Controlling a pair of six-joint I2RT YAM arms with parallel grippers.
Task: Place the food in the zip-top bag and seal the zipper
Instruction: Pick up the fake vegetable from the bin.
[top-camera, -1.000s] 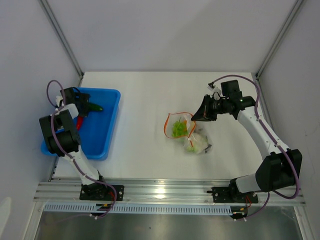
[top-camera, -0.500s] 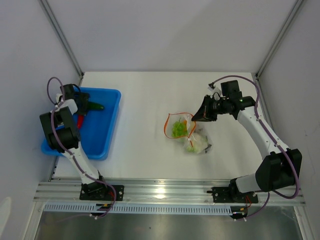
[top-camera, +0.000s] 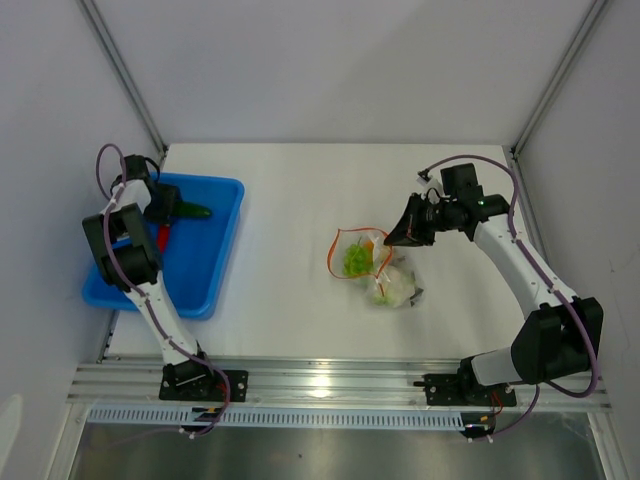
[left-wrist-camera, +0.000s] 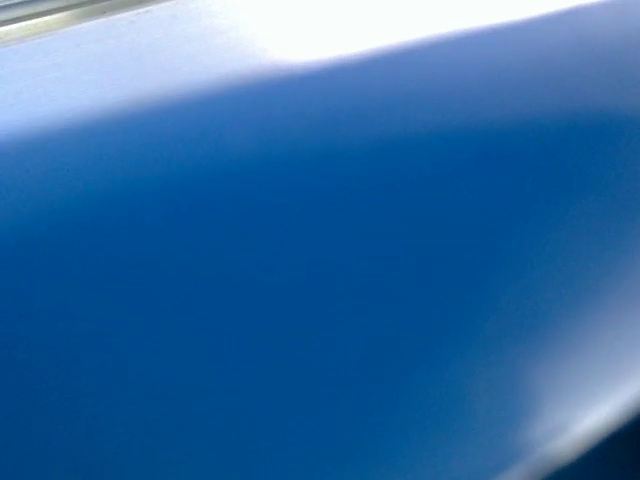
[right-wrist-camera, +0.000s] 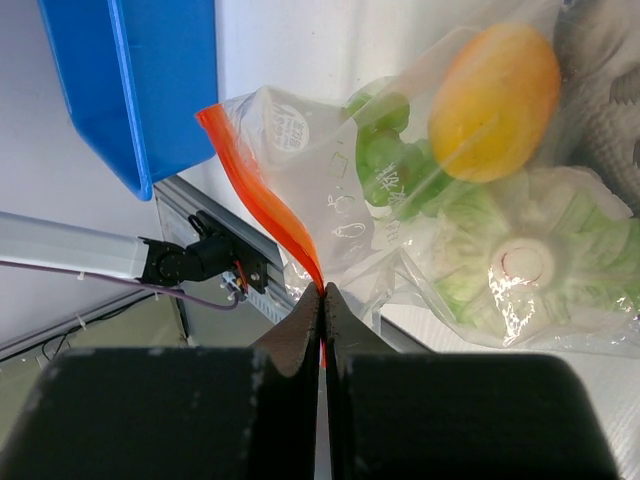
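Fingertips of the right gripper (right-wrist-camera: 322, 300) are pressed together on the orange-red zipper (right-wrist-camera: 262, 190), pinching the mouth edge of the clear zip-top bag (top-camera: 372, 268). The bag lies in the middle of the white table (top-camera: 280, 200), well right of the blue tray (top-camera: 215, 270). Inside the bag sit the orange-yellow piece (right-wrist-camera: 495, 88), the green grape bunch (right-wrist-camera: 385, 150) and the white-green leafy vegetable (right-wrist-camera: 520, 260). The dark green cucumber (top-camera: 192, 211) and the red chili (top-camera: 160, 238) lie at the tray's far end, with the left gripper (top-camera: 155, 203) low just beside them. Whether its jaws are spread I cannot tell, since its wrist camera shows only blurred blue.
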